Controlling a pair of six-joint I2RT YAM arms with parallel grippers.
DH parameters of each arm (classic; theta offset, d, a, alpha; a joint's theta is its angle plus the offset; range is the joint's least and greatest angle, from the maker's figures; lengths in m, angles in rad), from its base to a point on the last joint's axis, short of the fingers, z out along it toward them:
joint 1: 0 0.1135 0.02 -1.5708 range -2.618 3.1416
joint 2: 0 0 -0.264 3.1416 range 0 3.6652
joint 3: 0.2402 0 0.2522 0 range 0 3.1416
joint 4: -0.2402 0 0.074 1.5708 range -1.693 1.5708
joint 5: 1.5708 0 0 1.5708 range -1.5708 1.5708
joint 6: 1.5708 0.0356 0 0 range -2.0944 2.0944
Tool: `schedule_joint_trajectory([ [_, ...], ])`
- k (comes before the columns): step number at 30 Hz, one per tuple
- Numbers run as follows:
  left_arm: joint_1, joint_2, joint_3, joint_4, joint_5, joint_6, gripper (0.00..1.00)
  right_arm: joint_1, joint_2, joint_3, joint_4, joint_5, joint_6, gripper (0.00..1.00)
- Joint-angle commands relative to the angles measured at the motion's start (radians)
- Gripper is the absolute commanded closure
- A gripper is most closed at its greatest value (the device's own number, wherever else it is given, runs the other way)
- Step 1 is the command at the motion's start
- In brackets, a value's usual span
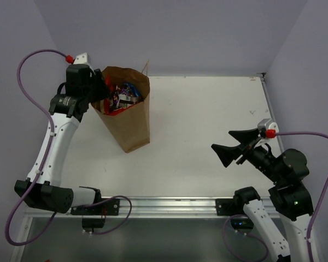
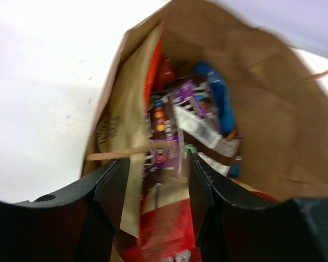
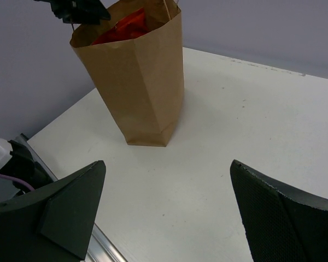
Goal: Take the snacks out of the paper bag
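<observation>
Inspecting the far left of the table, we find the paper bag upright with the snacks inside. The left gripper straddles packets in its mouth; we cannot tell whether it pinches any. The right gripper hovers near right, spread wide.

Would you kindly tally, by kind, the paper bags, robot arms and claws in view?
Paper bag: 1
Robot arms: 2 (left arm, right arm)
Claws: 2 (left claw, right claw)
Total: 5
</observation>
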Motion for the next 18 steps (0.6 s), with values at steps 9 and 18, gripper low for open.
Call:
schedule_joint_trajectory([
  [9, 0.008, -0.058, 0.342, -0.172, -0.008, 0.038, 0.33, 0.002, 0.014, 0.007, 0.039, -0.017, -0.011, 0.01],
  [18, 0.008, -0.076, 0.175, -0.201, -0.148, 0.050, 0.28, 0.002, 0.019, 0.003, 0.047, -0.037, -0.005, 0.01],
])
